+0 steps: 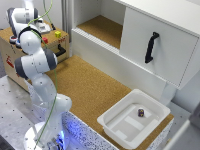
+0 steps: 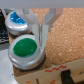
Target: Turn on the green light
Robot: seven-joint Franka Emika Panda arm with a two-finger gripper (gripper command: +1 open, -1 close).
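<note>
The green light (image 2: 24, 48) is a round green button with a silvery rim, set in the top of a wooden box (image 2: 47, 77). A matching blue button (image 2: 16, 20) sits just beyond it. My gripper (image 2: 40, 43) is shut, with nothing held. Its two fingers (image 2: 32, 24) converge to a tip at the edge of the green button's rim; whether it touches I cannot tell. In the exterior view the arm reaches over the wooden box (image 1: 12, 55) at the exterior view's left and hides the green button and most of the gripper.
A red button (image 1: 45, 40) and a small yellow-green cube (image 1: 58, 34) sit on the box, which has a black handle (image 1: 61, 50). A white bin (image 1: 117, 127) holds a small dark object (image 1: 141, 113). A white cabinet with a black handle (image 1: 151, 47) stands behind the cork tabletop (image 1: 85, 85).
</note>
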